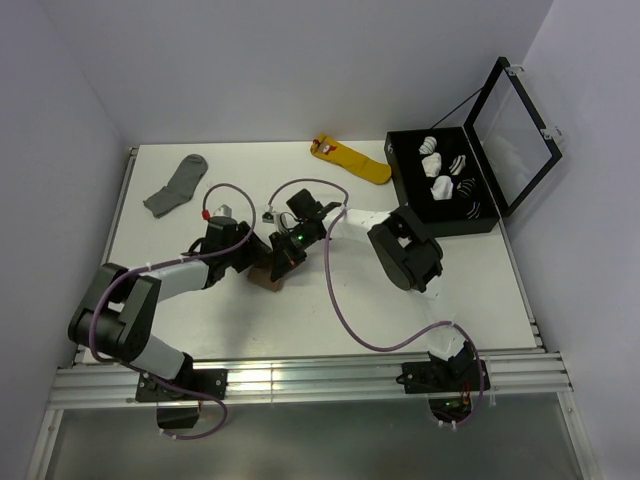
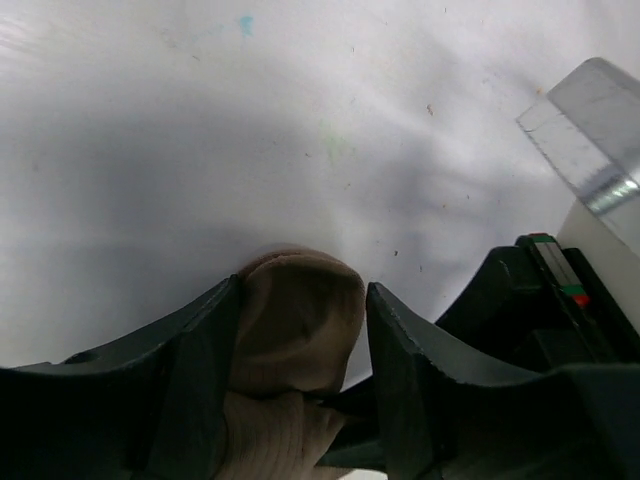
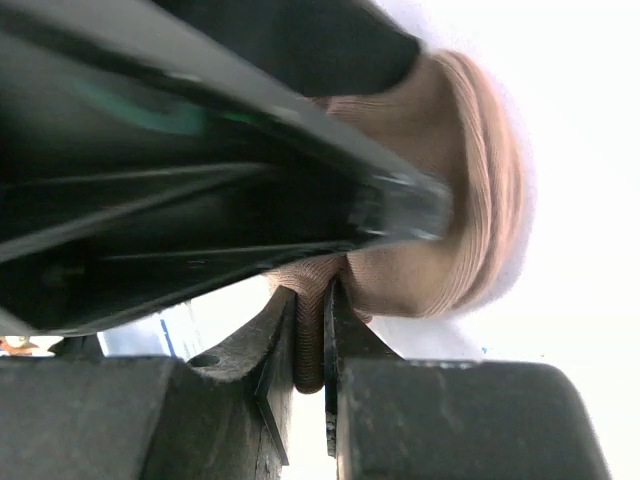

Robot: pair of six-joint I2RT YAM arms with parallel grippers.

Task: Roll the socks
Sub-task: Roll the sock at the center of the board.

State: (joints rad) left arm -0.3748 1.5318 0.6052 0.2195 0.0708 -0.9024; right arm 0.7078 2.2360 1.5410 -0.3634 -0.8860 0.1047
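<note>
The tan-brown sock (image 1: 268, 279) lies bunched into a roll at the middle of the table, with both grippers on top of it. In the left wrist view the rounded end of the sock (image 2: 300, 330) sits between my left gripper's (image 2: 302, 288) fingers. The left finger touches it and a thin gap shows at the right finger, so this gripper is open around it. My right gripper (image 3: 310, 300) is shut on a fold of the sock (image 3: 440, 200), pinched flat between its pads. The striped cuff shows in the right wrist view. From above, the left gripper (image 1: 258, 262) and the right gripper (image 1: 283, 262) nearly touch.
A plain grey sock (image 1: 175, 187) lies at the back left and a yellow sock (image 1: 352, 160) at the back middle. A black case (image 1: 402, 190) with its lid up holds several rolled socks at the back right. Purple cables (image 1: 335, 300) loop over the table.
</note>
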